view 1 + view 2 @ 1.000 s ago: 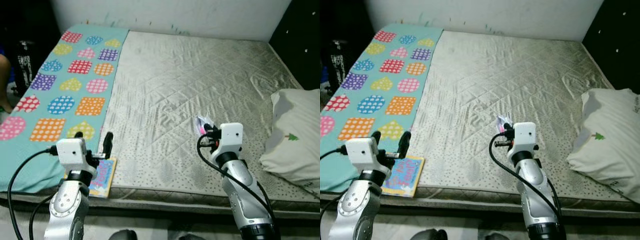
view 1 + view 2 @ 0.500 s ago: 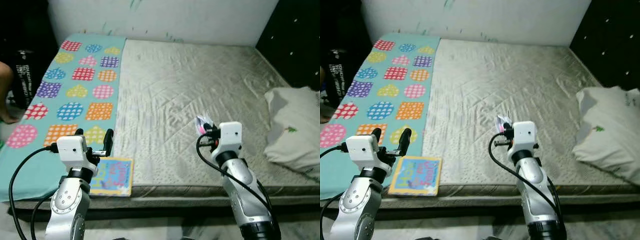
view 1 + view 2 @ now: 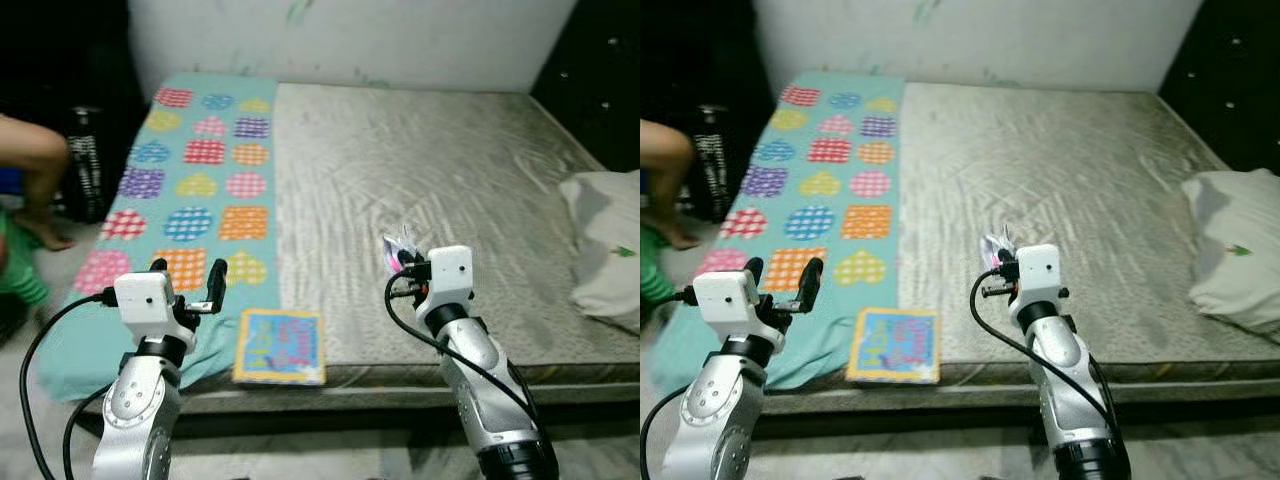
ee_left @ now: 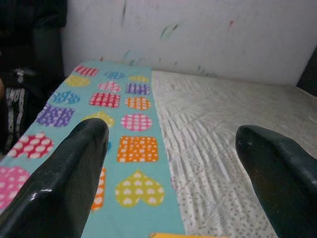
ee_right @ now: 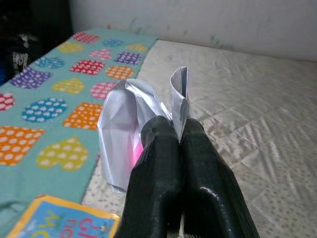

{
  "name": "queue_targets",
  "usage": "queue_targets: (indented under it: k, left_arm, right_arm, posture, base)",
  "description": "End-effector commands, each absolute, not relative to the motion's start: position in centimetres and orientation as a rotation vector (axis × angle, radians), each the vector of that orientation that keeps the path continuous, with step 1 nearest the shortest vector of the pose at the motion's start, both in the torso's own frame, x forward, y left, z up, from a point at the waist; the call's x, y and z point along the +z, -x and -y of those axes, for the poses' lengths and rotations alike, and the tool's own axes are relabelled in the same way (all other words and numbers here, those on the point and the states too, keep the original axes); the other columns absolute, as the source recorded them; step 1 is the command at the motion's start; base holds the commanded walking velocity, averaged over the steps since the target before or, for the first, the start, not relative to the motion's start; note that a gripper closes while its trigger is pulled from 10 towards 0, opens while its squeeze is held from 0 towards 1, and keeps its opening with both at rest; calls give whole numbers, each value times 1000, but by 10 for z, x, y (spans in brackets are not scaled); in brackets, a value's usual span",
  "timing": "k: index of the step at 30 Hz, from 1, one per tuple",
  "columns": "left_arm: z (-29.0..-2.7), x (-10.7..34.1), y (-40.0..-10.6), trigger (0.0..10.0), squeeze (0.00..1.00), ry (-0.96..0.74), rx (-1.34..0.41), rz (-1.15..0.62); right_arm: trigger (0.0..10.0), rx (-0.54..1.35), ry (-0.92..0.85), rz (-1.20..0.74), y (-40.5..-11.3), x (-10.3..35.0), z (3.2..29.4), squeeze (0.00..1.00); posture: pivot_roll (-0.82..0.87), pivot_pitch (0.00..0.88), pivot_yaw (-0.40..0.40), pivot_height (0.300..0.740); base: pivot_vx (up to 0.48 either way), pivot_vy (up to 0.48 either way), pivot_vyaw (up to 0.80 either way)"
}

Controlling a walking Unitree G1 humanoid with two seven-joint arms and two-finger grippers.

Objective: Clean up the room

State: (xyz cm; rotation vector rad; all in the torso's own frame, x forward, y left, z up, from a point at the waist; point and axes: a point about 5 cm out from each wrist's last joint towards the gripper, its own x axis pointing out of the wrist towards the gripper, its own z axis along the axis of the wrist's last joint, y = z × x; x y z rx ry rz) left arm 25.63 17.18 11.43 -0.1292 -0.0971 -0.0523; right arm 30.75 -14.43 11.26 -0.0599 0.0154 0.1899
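Pinched between the closed fingers of the right gripper [image 5: 181,130], a crumpled foil wrapper [image 5: 126,129] is held above the mattress [image 3: 420,170]. The left gripper [image 4: 171,148] is held spread wide and empty. Since a second ago the view has swung left and back: the camera moved. The book [image 3: 281,346] is left at the bed edge; disposal is judged pending.

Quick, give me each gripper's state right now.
Left gripper: open, holding nothing, raised over the patterned blanket.
Right gripper: shut on a crumpled silver wrapper, held above the mattress.
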Motion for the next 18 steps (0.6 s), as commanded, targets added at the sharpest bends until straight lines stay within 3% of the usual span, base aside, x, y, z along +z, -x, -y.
queue_targets:
  k: [1,18]
  left_arm:
    - [-167,114,-256,10000,0,132,-79,96]
    - [-166,115,-257,10000,0,129,-84,100]
  right_arm:
    - [10000,166,65,-31,-306,108,151,0]
    - [10000,187,65,-8,-306,111,147,0]
  posture:
    - [22,98,-42,740]
    - [16,106,-39,740]
  base:
    - [0,480,0]
    - [0,480,0]
